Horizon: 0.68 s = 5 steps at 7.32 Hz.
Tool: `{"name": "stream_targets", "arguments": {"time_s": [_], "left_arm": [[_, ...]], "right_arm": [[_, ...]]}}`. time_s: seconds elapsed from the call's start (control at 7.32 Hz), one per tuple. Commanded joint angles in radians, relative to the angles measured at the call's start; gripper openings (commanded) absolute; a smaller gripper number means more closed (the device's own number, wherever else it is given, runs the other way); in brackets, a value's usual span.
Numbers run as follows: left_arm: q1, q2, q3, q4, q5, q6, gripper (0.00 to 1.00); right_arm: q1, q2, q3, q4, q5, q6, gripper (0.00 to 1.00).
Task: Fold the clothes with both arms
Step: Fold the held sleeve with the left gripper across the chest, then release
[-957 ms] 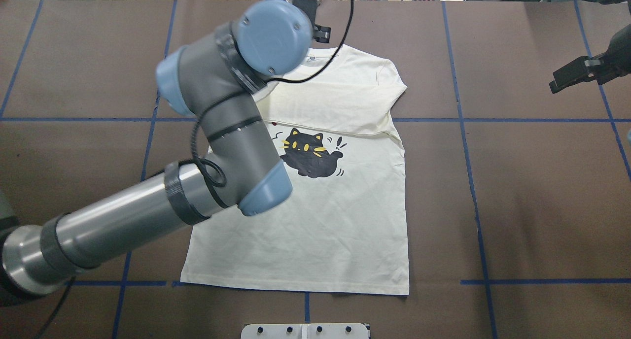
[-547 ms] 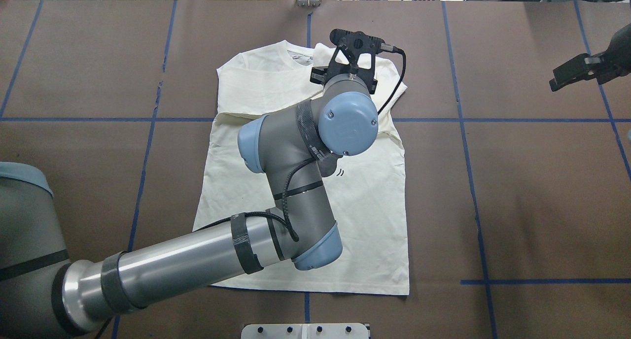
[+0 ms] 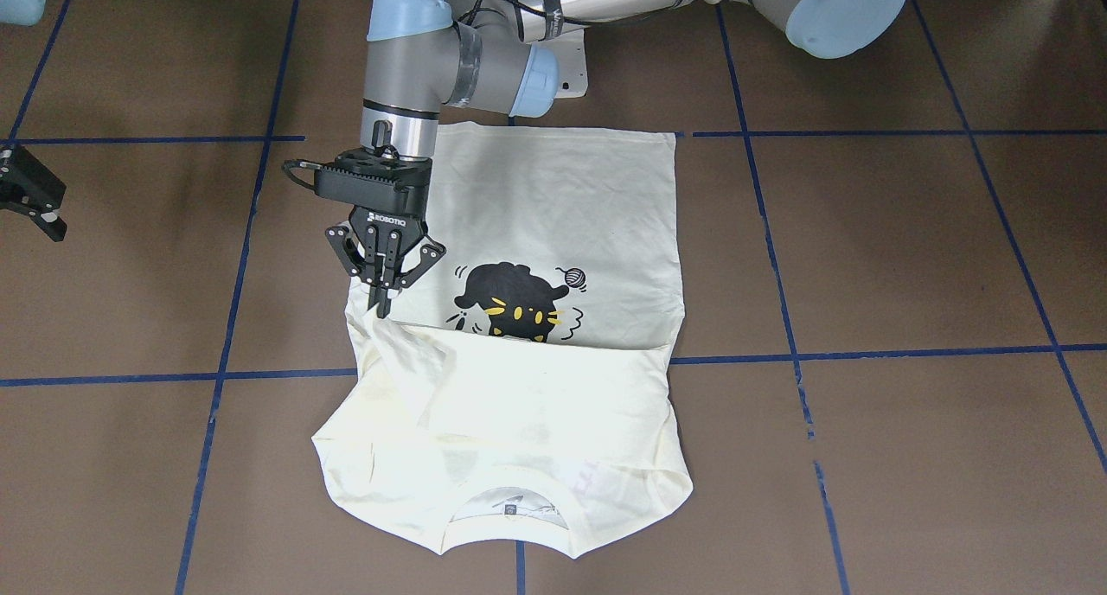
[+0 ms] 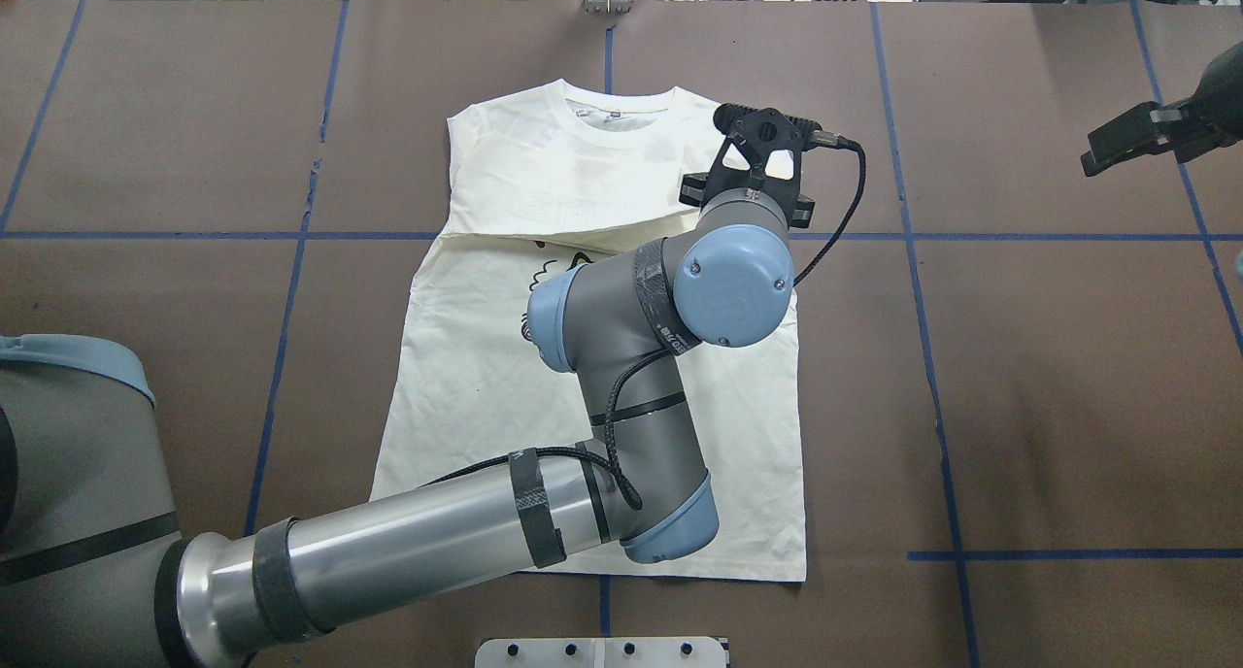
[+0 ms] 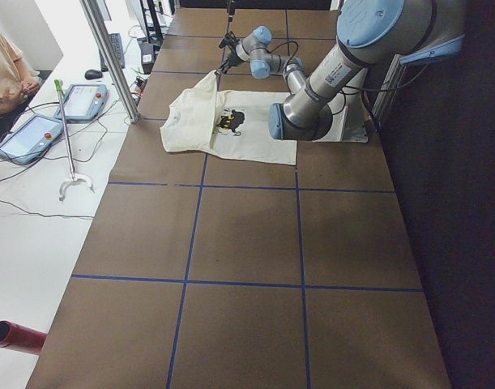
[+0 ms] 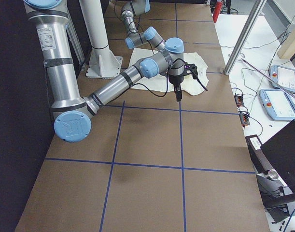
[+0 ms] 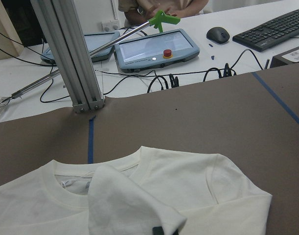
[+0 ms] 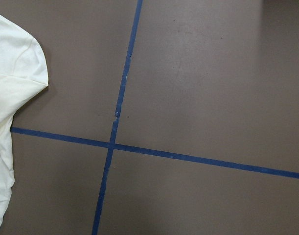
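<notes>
The cream shirt [image 3: 553, 197] lies flat on the brown table with its collar at the far side. Its upper part is folded down to the top of the black cat print [image 3: 510, 305], which shows almost whole. My left gripper [image 3: 380, 305] points down over the shirt's edge on my right and is shut on a pinch of the folded fabric, raised to a small peak. In the left wrist view that fabric flap [image 7: 125, 205] hangs in front of the collar. In the overhead view the left wrist covers the pinch on the shirt [image 4: 466, 377]. My right gripper [image 3: 39, 214] [image 4: 1117, 153] hovers off to the right, clear of the shirt, open and empty.
Blue tape lines [image 4: 932, 357] grid the brown tabletop. The white base plate [image 4: 602, 651] sits at the near edge. Past the far edge stand an aluminium post [image 7: 71, 58], teach pendants [image 7: 154, 49], cables and a keyboard. A person [image 5: 4, 73] sits there.
My left gripper has swept from beyond the collar toward me and to the right, across the shirt's top to its right edge. The right gripper has stayed in place.
</notes>
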<state>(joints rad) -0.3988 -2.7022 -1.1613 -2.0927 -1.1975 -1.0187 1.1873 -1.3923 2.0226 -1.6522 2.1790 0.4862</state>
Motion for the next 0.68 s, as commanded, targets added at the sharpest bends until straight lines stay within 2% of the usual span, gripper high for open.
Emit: {"name": "stream_targets", "arguments": {"time_s": [0.0,0.27,0.41,0.55], "left_arm": [[-0.027,0.001,-0.003,-0.069,-0.12,-0.038,1.0],[-0.243,0.07,-0.035,-0.053,-0.532,0.094,1.0],[-0.34,0.146,-0.066,-0.034,-0.612,0.22,1.0],[-0.427,0.203,-0.111,0.038,-0.663,0.382,1.0]], "right_arm": [[-0.003,0.01,-0.005,0.003,0.001,0.003,1.0],[-0.011,0.103,-0.034,0.003,0.001,0.003,1.0],[-0.062,0.166,-0.054,0.006,-0.008,0.003,1.0],[-0.096,0.214,-0.077,0.017,-0.016,0.047,1.0]]}}
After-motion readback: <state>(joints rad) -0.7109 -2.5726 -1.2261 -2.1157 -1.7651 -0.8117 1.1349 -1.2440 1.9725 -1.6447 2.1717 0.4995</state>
